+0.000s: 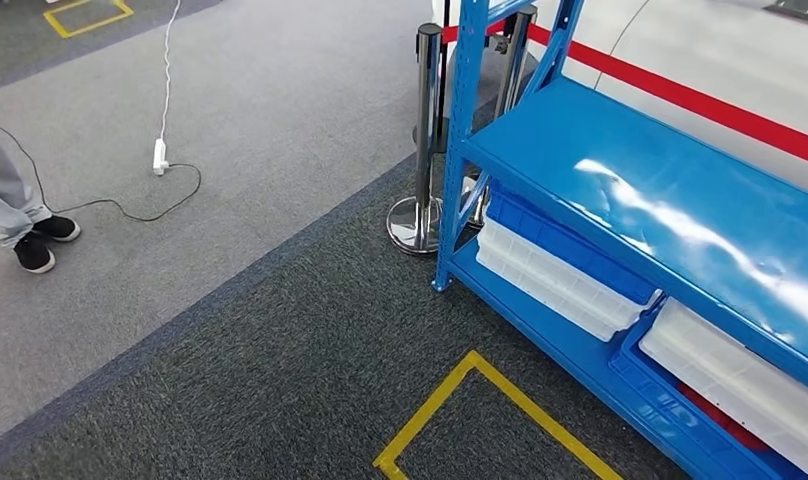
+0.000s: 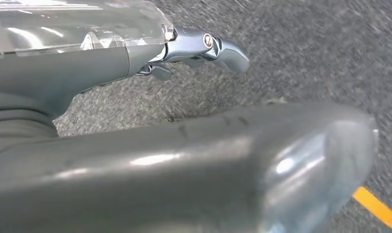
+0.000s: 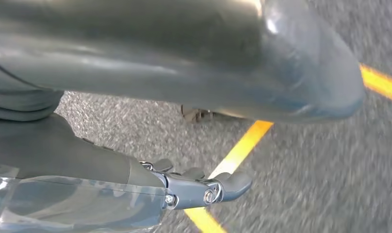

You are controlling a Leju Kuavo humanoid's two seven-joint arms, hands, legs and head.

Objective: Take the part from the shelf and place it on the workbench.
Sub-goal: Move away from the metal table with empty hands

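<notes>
A blue metal shelf (image 1: 660,190) stands on the right of the head view, its top board bare and glossy. On its lower level sit stacked white trays (image 1: 560,285) with a blue bin (image 1: 570,235) on top, and another white tray (image 1: 740,385) with something red (image 1: 715,418) under it. No part is clearly recognisable. My left hand (image 2: 87,77) hangs over dark carpet, fingers (image 2: 208,46) stretched out away from the thumb (image 2: 242,160), holding nothing. My right hand (image 3: 87,160) hangs the same way above a yellow floor line (image 3: 242,145), fingers (image 3: 208,189) extended and empty.
A chrome stanchion (image 1: 427,130) stands at the shelf's near-left post. A yellow taped square (image 1: 450,400) marks the dark carpet in front of the shelf. A person's feet in black shoes (image 1: 35,245) are at the far left, near a white power strip (image 1: 160,155) and its cable.
</notes>
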